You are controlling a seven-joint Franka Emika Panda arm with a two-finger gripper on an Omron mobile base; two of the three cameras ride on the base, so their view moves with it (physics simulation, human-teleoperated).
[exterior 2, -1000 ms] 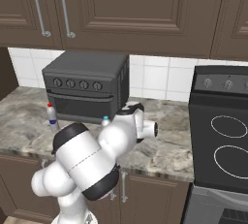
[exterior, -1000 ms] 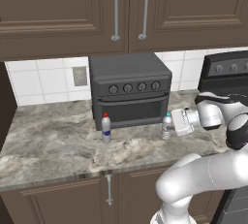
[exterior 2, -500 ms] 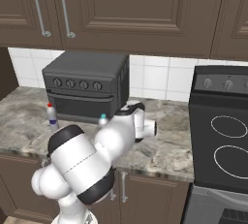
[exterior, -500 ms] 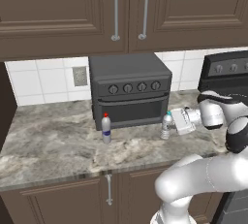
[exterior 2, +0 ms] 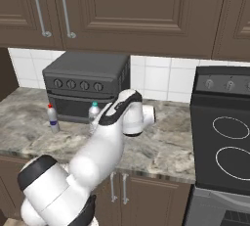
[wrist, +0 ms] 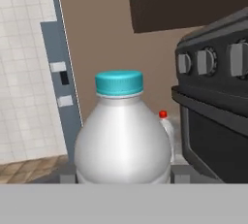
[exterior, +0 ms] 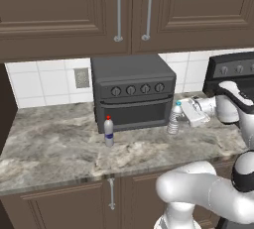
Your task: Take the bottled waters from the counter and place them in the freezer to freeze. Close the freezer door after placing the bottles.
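On the counter, working from the left: the red-capped bottle stands upright and free in front of the toaster oven, near its lower left corner, well apart from the arm. Further right, just off the oven's lower right corner, the teal-capped bottle is held just above the stone, and the gripper reaches it sideways from the right, the hand level so that the fingers flank the body rather than the cap. In the hand view this bottle sits centred between both tips, which lie against its sides; the claw looks pinched on it. The bottle appears lifted off the counter. A low grip on the wide ribbed body probably suits a light, slippery bottle that might tip. Far behind it the freezer door shows as a blue-grey strip, so carrying it there lies ahead.
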